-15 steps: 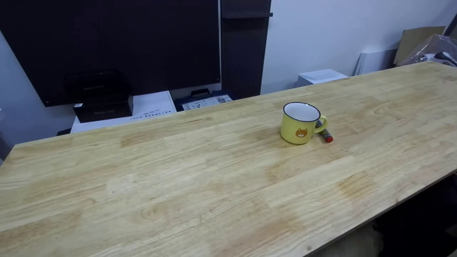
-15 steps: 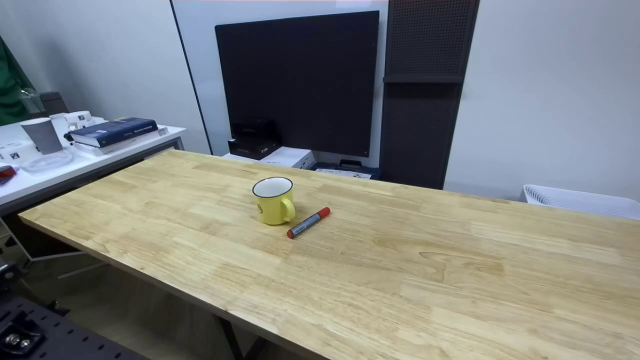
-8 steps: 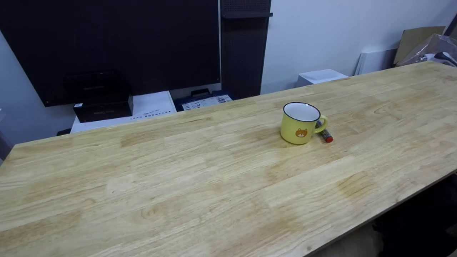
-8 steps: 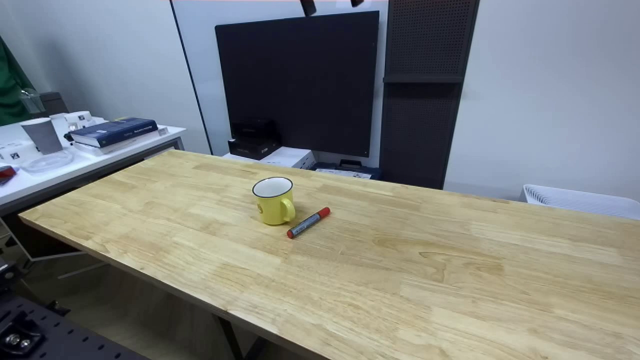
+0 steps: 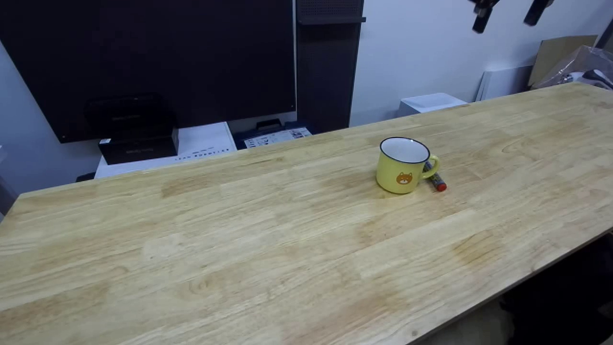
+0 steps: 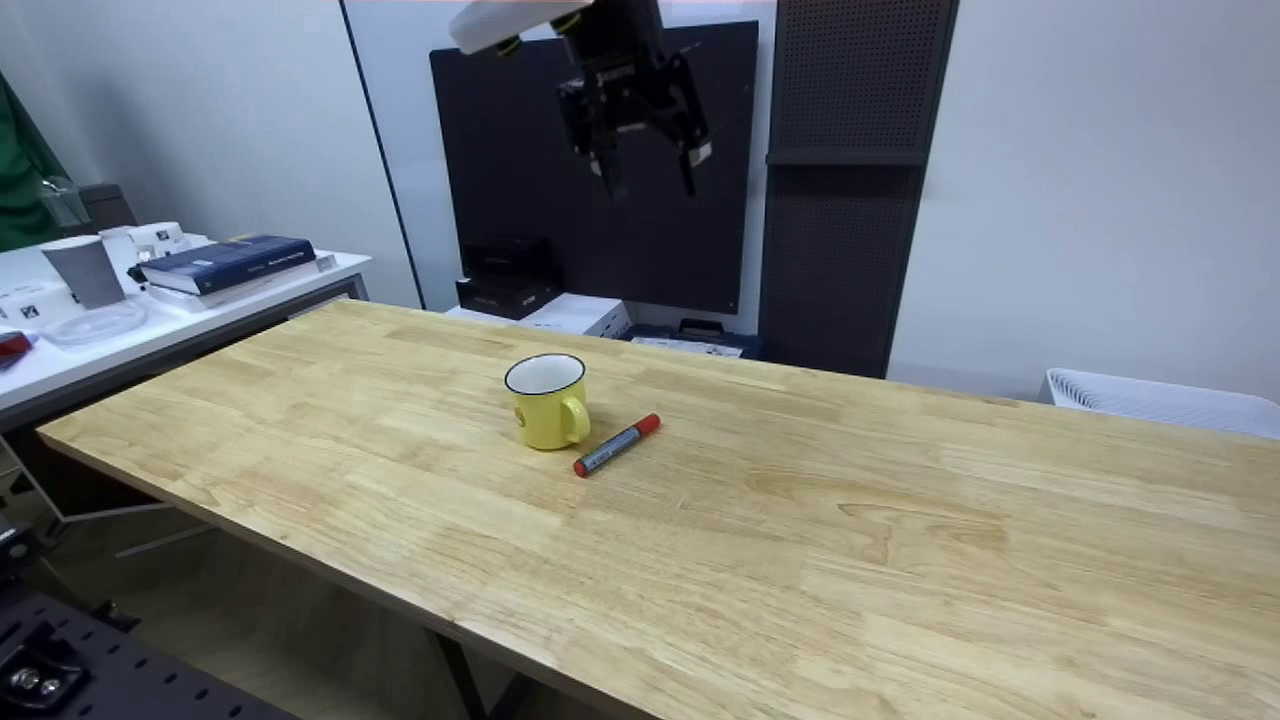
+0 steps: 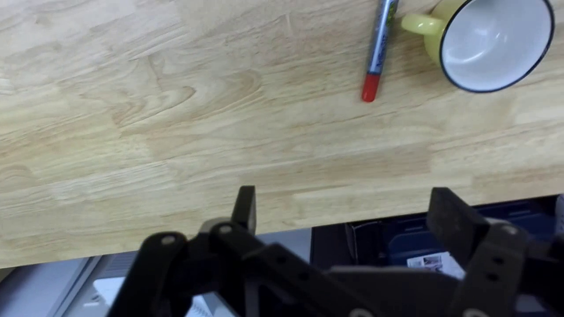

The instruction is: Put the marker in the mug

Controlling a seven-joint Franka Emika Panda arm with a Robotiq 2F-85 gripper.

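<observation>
The yellow mug [image 5: 393, 176] stands upright on the wooden table; it also shows in an exterior view [image 6: 545, 418] and at the top right of the wrist view [image 7: 493, 44]. Its white inside looks empty. The marker [image 6: 618, 446], with red ends and a grey-blue body, lies flat beside the mug's handle; it shows in the wrist view [image 7: 378, 50], and the handle partly hides it in an exterior view [image 5: 437, 181]. My gripper [image 6: 652, 188] is open and empty, high above the table; its fingers also show in an exterior view [image 5: 504, 26] and the wrist view [image 7: 342, 190].
The wooden table [image 6: 850, 560] has its far edge against boxes and a blue case [image 7: 396, 242] below it. A white side table [image 6: 350, 262] with books [image 6: 230, 262] and a grey cup [image 6: 85, 272] stands beyond the left end.
My gripper has come into view from the top in both exterior views and moved downward, with its fingers apart. The mug and marker have not moved.
</observation>
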